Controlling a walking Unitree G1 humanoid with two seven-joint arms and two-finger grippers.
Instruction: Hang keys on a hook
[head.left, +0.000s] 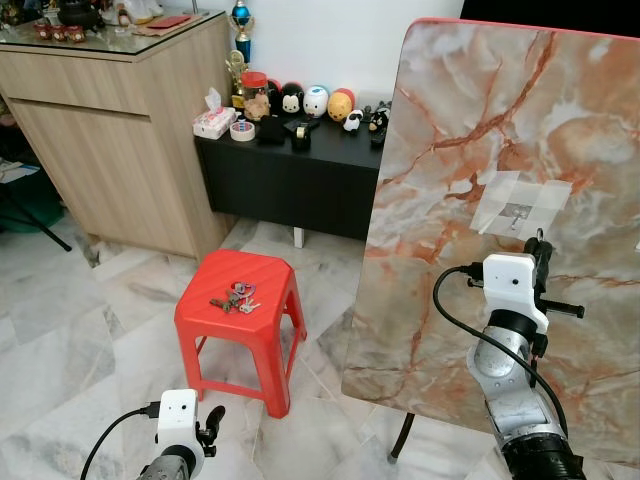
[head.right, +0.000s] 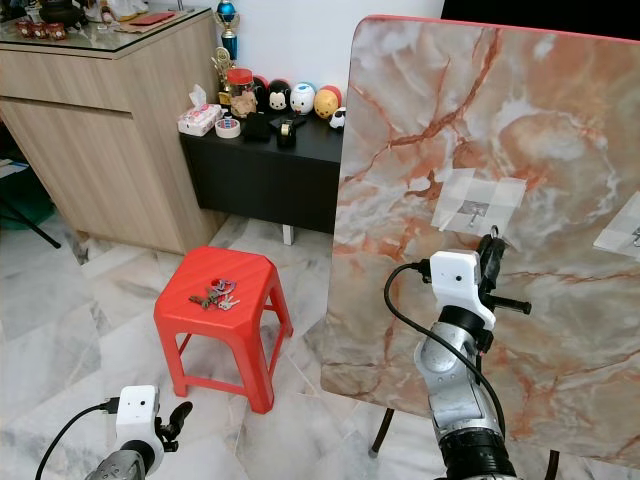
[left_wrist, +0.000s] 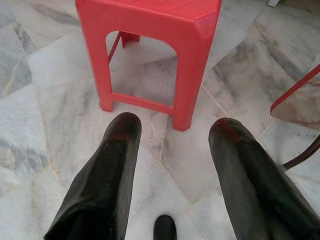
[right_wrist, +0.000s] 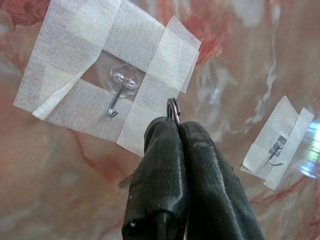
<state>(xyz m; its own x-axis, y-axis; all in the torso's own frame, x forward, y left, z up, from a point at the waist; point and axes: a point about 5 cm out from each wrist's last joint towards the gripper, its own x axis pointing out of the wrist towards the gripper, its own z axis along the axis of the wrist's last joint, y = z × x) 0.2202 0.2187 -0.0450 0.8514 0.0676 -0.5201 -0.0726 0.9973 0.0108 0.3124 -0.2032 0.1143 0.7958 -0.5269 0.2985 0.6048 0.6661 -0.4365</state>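
Observation:
A marble board (head.left: 470, 130) stands upright on my right, with a small clear hook (right_wrist: 119, 95) taped to it by white strips. My right gripper (head.left: 541, 247) is raised just below and beside that hook (head.left: 517, 214), not touching it. It is shut on a metal key ring (right_wrist: 173, 107), which pokes out between the fingertips. A second taped hook (right_wrist: 276, 150) sits further right on the board. A bunch of keys (head.left: 235, 297) lies on top of a red plastic stool (head.left: 270, 272). My left gripper (left_wrist: 175, 127) hangs low, open and holding nothing, in front of the stool (left_wrist: 150, 20).
A black low cabinet (head.left: 290, 175) with figurines and a tape roll stands behind the stool. A tall wooden cabinet (head.left: 110, 130) is at the left. The board's dark legs (head.left: 402, 438) reach the marble floor (head.left: 90, 340) near my right arm.

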